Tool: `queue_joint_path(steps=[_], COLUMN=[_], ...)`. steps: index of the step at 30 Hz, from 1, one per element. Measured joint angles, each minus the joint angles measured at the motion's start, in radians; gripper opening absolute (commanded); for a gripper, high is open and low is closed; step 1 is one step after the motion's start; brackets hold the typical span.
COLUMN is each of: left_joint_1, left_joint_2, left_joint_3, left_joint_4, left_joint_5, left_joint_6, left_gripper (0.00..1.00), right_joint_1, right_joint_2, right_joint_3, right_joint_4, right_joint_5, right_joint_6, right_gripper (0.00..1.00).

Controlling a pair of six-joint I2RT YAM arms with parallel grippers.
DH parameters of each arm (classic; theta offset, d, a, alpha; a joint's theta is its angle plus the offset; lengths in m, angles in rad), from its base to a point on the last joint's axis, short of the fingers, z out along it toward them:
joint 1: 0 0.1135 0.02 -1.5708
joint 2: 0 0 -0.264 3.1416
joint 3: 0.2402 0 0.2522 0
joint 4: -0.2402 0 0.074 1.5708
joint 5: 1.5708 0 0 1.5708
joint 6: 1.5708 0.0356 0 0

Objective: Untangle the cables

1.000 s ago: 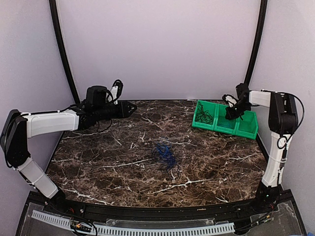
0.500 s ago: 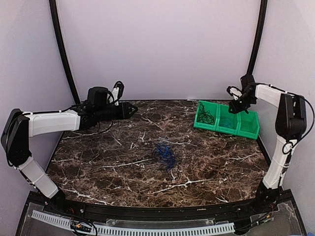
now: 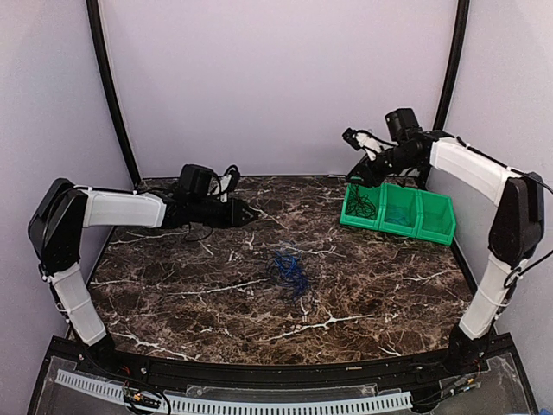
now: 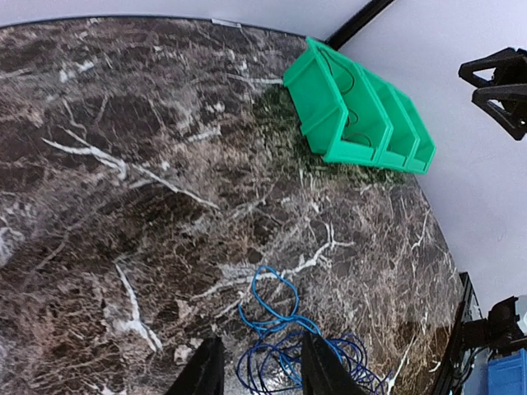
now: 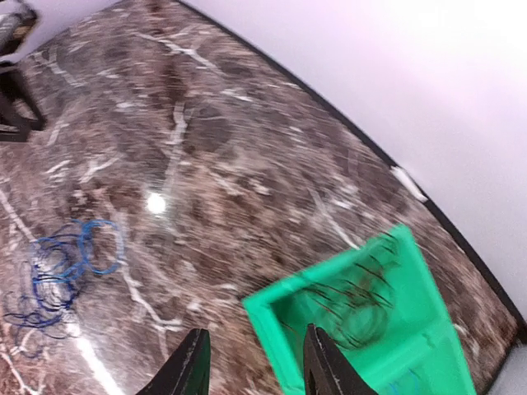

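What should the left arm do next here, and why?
Probably lower the left gripper onto the blue cables. Its fingers stand apart and empty, and the clump lies loose on the table just ahead of them in the wrist view, while the right gripper, also open, hangs farther off by the green bin.

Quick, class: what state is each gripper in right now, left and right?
Left gripper: open, holding nothing.
Right gripper: open, holding nothing.
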Motion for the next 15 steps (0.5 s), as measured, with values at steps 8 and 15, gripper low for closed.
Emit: queue_joint_path(steps=[8, 15], left_joint_1=[-0.082, -0.077], left_joint_2=[0.111, 0.123], left_joint_3=[0.072, 0.123], left_joint_4=[-0.111, -0.198], left_joint_5=[0.051, 0.021], left_joint_6=[0.012, 0.027], left_gripper=[0.36, 0.36], right_joint_1=[0.251, 0.323], right_joint_2=[0.219, 0.393], right_joint_3=[0.034, 0.061], right_joint_4=[-0.010, -0.015], right_joint_5=[-0.142, -0.162], right_joint_6=[-0.046, -0.046], right_gripper=[0.47, 0.50])
